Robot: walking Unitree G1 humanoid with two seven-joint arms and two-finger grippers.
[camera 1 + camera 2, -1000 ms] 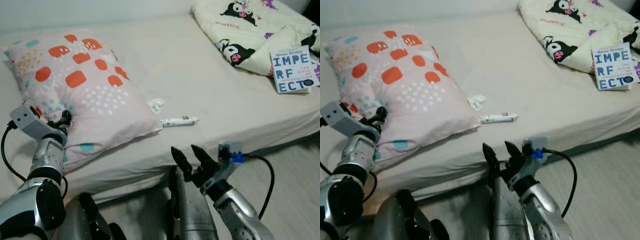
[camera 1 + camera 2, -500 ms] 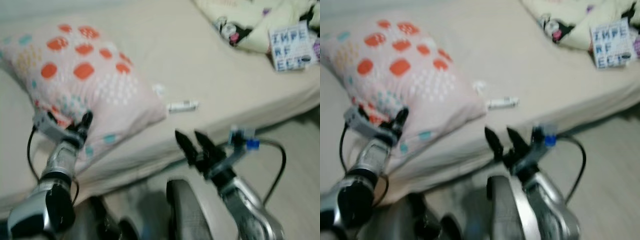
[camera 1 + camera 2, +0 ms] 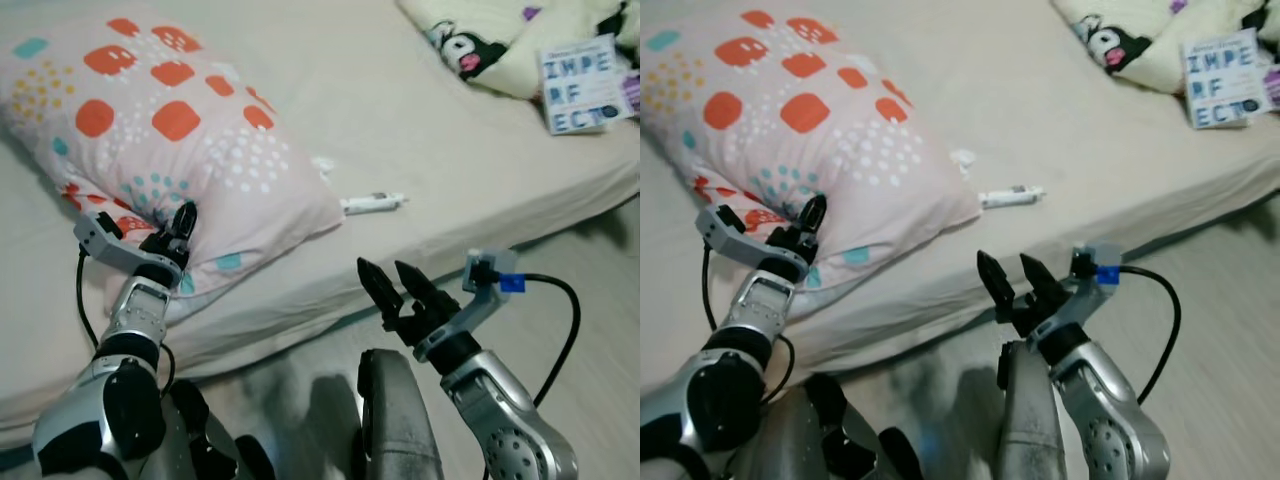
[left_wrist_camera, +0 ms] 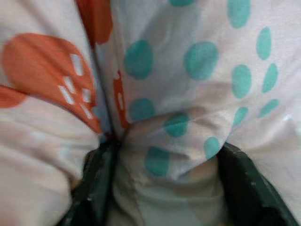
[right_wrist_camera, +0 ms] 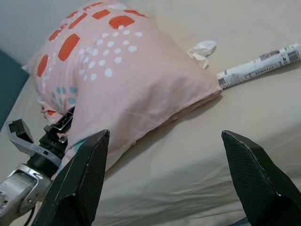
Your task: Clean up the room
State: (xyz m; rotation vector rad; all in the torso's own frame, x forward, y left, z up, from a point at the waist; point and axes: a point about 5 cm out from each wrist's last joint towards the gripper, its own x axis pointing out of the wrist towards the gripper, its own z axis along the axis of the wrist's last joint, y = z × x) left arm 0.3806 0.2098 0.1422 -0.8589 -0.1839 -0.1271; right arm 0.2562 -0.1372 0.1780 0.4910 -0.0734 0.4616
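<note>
Pinching the near edge of the pillow (image 3: 170, 130) on the bed (image 3: 400, 130), your left hand (image 3: 178, 228) grips fabric while your right hand (image 3: 400, 292) hovers spread, holding nothing.

light: soft, even, indoor | shadows: faint | eye views: slight blur | left wrist: close, blurred

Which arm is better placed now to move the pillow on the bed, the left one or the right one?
The left. The left gripper already has pillow fabric bunched between its fingers. The right gripper hangs open off the bed edge, holding nothing.
</note>
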